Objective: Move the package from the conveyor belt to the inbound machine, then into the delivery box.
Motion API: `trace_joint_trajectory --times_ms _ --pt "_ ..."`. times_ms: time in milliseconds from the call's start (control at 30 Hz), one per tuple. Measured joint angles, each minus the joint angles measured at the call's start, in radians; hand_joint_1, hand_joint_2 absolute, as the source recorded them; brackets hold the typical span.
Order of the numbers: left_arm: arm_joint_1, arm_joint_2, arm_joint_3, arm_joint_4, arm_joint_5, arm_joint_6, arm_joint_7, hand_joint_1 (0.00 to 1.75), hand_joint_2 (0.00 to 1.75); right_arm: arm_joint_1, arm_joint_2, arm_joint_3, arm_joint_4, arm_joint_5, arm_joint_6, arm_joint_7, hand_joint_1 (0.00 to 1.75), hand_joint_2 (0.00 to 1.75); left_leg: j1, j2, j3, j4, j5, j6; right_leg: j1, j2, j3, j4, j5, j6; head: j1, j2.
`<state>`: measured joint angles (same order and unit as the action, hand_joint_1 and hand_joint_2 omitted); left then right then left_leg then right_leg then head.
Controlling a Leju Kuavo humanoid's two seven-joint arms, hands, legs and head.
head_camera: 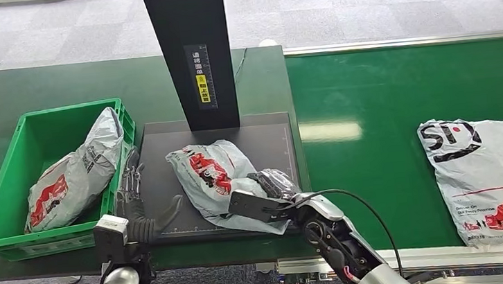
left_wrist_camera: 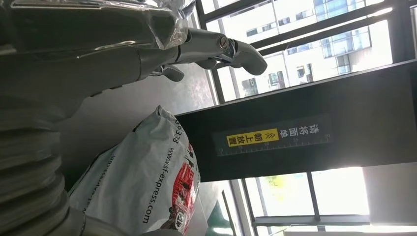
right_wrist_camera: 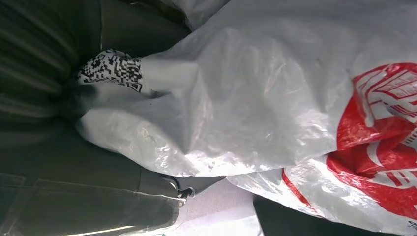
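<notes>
A grey-white package (head_camera: 214, 177) with red print lies on the black platform (head_camera: 166, 147) of the inbound machine. My right hand (head_camera: 274, 185) grips its right end; in the right wrist view the crumpled package (right_wrist_camera: 255, 98) is pressed between the hand's fingers (right_wrist_camera: 147, 189) and palm. My left hand (head_camera: 135, 195) rests open at the platform's left edge, fingers spread, just short of the package. From the left wrist, the same package (left_wrist_camera: 142, 187) lies beyond the open fingers (left_wrist_camera: 216, 49).
A green delivery box (head_camera: 2, 187) at the left holds another package (head_camera: 74, 176). A third package (head_camera: 495, 174) lies on the green conveyor belt (head_camera: 370, 103) at the right. The machine's black column (head_camera: 194, 50) rises behind the platform.
</notes>
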<state>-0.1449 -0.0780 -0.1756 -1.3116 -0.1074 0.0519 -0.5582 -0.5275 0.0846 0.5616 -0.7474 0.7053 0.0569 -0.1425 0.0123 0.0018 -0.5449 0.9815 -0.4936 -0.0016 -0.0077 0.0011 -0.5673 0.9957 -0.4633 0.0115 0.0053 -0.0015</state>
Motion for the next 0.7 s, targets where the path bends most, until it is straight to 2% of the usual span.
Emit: trace_joint_trajectory --times_ms 33,133,167,300,500,600,700 --pt "0.0 0.001 -0.001 0.001 0.003 -0.004 0.001 0.0 1.75 -0.005 0.0 0.005 0.008 -0.002 -0.004 -0.007 1.37 1.75 0.0 0.0 0.0 0.0 0.0 0.0 0.0 0.0 0.0 0.0 0.0 0.0 0.0 0.0" --pt "0.0 0.006 -0.008 0.007 0.015 -0.028 0.002 0.0 1.75 -0.014 0.002 0.017 0.03 -0.022 -0.037 -0.049 0.07 1.75 0.0 0.0 0.0 0.0 0.0 0.0 0.0 0.0 0.0 0.0 0.0 0.0 0.0 0.0" --pt "0.0 0.008 -0.012 0.01 0.018 -0.039 0.002 0.0 1.75 -0.014 0.003 0.019 0.035 -0.035 -0.053 -0.068 0.0 1.75 0.0 0.0 0.0 0.0 0.0 0.0 0.0 0.0 0.0 0.0 0.0 0.0 0.0 0.0" --pt "0.0 0.022 -0.027 0.028 0.002 -0.082 0.002 0.0 1.75 -0.007 0.001 0.002 0.031 -0.14 -0.132 -0.163 0.0 1.75 0.0 0.0 0.0 0.0 0.0 0.0 0.0 0.0 0.0 0.0 0.0 0.0 0.0 0.0" --pt "0.003 0.037 -0.029 0.055 -0.032 -0.096 0.0 0.0 1.75 0.088 -0.014 -0.099 -0.13 -0.363 -0.306 -0.303 0.0 1.75 0.0 0.0 -0.001 0.0 0.0 0.0 0.0 0.0 -0.001 0.0 0.0 0.0 0.0 0.0" --pt "0.003 0.041 -0.029 0.065 -0.043 -0.096 0.0 0.0 1.75 0.148 -0.016 -0.15 -0.227 -0.452 -0.344 -0.349 0.0 1.75 0.0 0.0 -0.002 0.0 0.0 0.0 0.0 0.0 -0.001 0.0 0.0 0.0 0.0 0.0" --pt "0.003 0.043 -0.029 0.074 -0.046 -0.096 0.0 0.0 1.75 0.189 -0.019 -0.181 -0.292 -0.486 -0.354 -0.365 0.0 1.75 0.0 0.0 -0.002 0.0 0.0 0.0 0.0 0.0 -0.002 0.0 0.0 0.0 0.0 0.0"
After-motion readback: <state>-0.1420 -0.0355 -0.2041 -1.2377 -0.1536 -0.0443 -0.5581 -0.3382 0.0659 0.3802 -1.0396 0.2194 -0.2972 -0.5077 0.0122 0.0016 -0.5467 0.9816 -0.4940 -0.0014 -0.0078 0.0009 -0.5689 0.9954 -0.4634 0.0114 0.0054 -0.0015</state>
